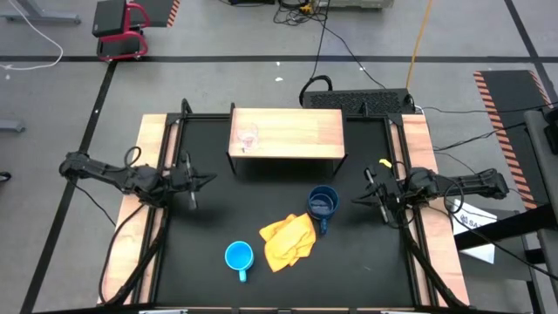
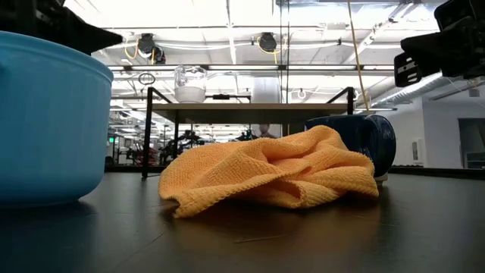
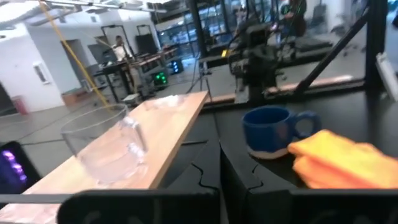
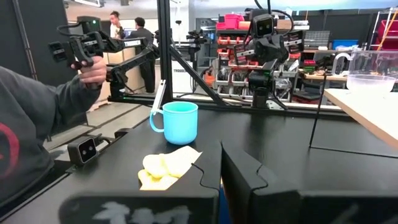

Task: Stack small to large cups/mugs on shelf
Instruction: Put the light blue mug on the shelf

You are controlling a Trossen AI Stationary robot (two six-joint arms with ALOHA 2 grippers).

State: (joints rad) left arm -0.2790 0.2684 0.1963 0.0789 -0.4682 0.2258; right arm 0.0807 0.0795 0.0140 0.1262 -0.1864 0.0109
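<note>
A small clear glass cup [image 1: 248,137] is seen upright on the left end of the light wooden shelf [image 1: 296,133]. On the black bench [image 1: 209,227], a crumpled yellow waffle-weave cloth [image 1: 287,241] touches the dark blue mug [image 1: 323,203]; the light blue mug [image 1: 238,256] sits apart. The left claw [image 1: 202,180] and right claw [image 1: 358,200] are held with fingers together, gripping nothing.

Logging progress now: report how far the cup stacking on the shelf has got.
Done: the clear glass cup stands on the shelf. In hand: nothing; the left gripper and right gripper hover empty. Left: the light blue mug and dark blue mug sit on the table by the yellow cloth.
</note>
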